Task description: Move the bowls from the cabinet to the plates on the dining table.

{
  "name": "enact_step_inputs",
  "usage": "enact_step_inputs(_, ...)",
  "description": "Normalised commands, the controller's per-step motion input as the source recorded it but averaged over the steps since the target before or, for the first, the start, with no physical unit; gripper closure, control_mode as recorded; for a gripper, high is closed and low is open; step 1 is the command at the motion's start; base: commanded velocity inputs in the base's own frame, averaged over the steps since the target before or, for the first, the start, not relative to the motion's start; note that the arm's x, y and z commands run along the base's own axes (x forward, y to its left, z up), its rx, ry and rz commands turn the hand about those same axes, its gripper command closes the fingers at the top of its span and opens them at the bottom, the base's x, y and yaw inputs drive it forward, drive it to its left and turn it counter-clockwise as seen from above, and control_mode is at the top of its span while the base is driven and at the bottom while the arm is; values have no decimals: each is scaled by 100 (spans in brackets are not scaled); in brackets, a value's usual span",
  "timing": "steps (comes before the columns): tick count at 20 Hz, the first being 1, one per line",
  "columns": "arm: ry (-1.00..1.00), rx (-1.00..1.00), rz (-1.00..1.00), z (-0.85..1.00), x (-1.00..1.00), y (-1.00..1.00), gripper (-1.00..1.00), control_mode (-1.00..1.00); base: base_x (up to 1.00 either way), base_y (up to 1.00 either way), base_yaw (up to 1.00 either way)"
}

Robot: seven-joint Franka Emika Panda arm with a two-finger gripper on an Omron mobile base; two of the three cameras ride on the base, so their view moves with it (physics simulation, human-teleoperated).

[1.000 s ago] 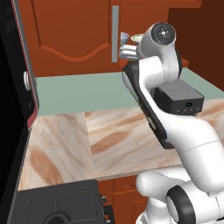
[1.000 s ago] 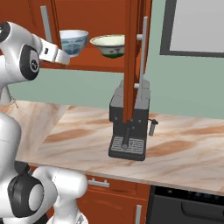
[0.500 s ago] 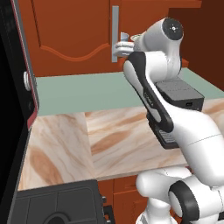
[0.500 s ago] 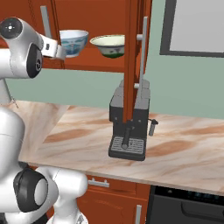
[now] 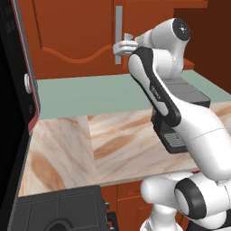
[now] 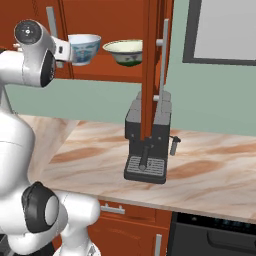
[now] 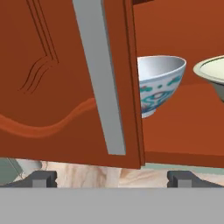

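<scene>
Two bowls stand on the shelf of the open cabinet (image 6: 115,20): a pale grey-blue bowl (image 6: 84,47) with a painted pattern (image 7: 158,83) and, to its right, a cream bowl with a green band (image 6: 125,52) (image 7: 213,73). My gripper (image 6: 69,49) (image 5: 122,45) hovers at shelf height just left of the grey-blue bowl, apart from it. In the hand view the gripper (image 7: 111,179) is open with nothing between its fingertips. The shut left door with its grey bar handle (image 7: 99,78) hides part of the grey-blue bowl. The plates and the dining table are out of view.
The right cabinet door (image 6: 151,60) stands open, edge-on, with its bar handle (image 6: 163,55). A black coffee machine (image 6: 148,145) sits on the marble counter (image 6: 210,170) below it. A tall dark appliance with a red edge (image 5: 20,90) rises at the left.
The arm's wrist has swung up and over, and the hand has edged closer to the grey-blue bowl. The jaws have stayed open; the bowls have not moved.
</scene>
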Motion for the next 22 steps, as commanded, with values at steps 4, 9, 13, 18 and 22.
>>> enact_step_inputs(4,-3,-5,0,8,28,24,-100,-100,0,0,0)
enact_step_inputs(9,-3,-10,0,5,22,21,-100,-100,0,0,0)
enact_step_inputs(13,-4,-1,0,6,18,4,-100,-100,0,0,0)
enact_step_inputs(18,-2,0,0,0,27,0,-100,-100,0,0,0)
enact_step_inputs(22,-1,0,0,0,30,0,-100,-100,0,0,0)
